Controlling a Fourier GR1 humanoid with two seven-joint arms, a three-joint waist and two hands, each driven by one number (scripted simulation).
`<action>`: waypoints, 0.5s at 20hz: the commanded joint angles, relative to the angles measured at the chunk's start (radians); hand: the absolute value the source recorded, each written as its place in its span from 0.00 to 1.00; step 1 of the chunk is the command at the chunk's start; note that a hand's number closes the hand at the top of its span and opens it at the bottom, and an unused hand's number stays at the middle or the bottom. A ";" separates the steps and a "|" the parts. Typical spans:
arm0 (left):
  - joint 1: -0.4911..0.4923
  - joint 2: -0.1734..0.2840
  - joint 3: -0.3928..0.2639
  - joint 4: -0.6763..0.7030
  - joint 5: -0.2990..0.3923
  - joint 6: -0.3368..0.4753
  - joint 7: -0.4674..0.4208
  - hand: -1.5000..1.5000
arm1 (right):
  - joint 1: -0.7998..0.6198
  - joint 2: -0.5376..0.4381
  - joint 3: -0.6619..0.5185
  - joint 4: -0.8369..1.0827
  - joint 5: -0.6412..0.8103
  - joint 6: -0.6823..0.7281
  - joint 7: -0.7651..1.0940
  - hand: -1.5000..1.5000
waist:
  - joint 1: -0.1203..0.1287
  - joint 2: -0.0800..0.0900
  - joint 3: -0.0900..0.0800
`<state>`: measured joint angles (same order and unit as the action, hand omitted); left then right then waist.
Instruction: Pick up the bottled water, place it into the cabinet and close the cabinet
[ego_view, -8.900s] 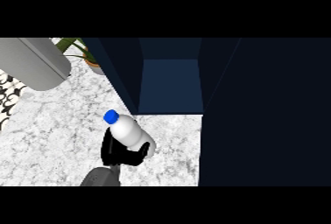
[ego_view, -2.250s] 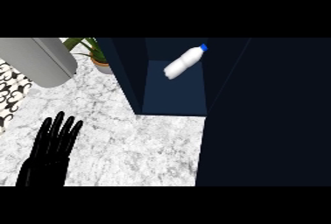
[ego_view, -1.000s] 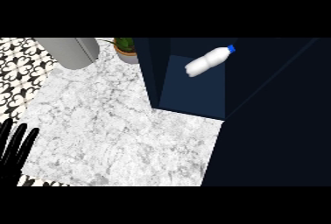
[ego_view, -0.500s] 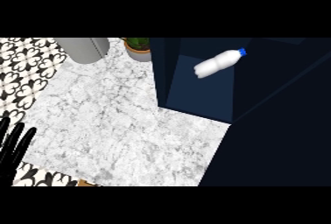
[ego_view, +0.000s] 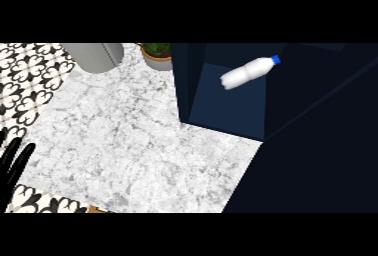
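Note:
The bottled water (ego_view: 247, 72), white with a blue cap, lies on its side inside the open dark blue cabinet (ego_view: 221, 107), cap pointing to the upper right. No hand touches it. My left hand (ego_view: 15, 165) shows at the view's left edge, far from the cabinet, fingers straight and pointing up. The cabinet's dark door panel (ego_view: 317, 150) fills the right side of the view. My right hand does not show.
The white marble counter (ego_view: 148, 145) spreads between the hand and the cabinet. A grey round container (ego_view: 92, 54) and a potted plant (ego_view: 156, 52) stand at the back. Black-and-white patterned tiles (ego_view: 29, 75) lie along the left.
The bottle, once held in my hand over the counter, now lies in the cabinet. My left hand has drawn back to the left edge. In the last second the view has stayed nearly the same.

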<state>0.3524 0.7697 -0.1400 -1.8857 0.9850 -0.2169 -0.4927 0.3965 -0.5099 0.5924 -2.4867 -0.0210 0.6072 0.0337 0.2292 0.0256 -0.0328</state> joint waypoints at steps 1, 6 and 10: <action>-0.003 -0.004 0.008 0.000 0.006 -0.001 -0.006 0.00 | -0.071 0.037 0.094 -0.013 0.022 -0.005 0.098 1.00 | 0.007 0.005 0.001; -0.006 0.010 0.028 0.016 0.024 -0.011 0.004 0.00 | -0.079 0.065 0.084 0.011 -0.008 -0.024 0.095 1.00 | -0.004 0.015 0.004; -0.014 0.017 0.033 0.016 0.015 -0.022 0.000 0.00 | -0.055 0.080 0.096 0.033 -0.047 -0.025 0.089 1.00 | 0.008 0.030 0.004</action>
<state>0.3450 0.7782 -0.1161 -1.8716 1.0011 -0.2331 -0.4939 0.3643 -0.4992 0.5850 -2.4791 -0.0287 0.6192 0.0461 0.2314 0.0407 -0.0329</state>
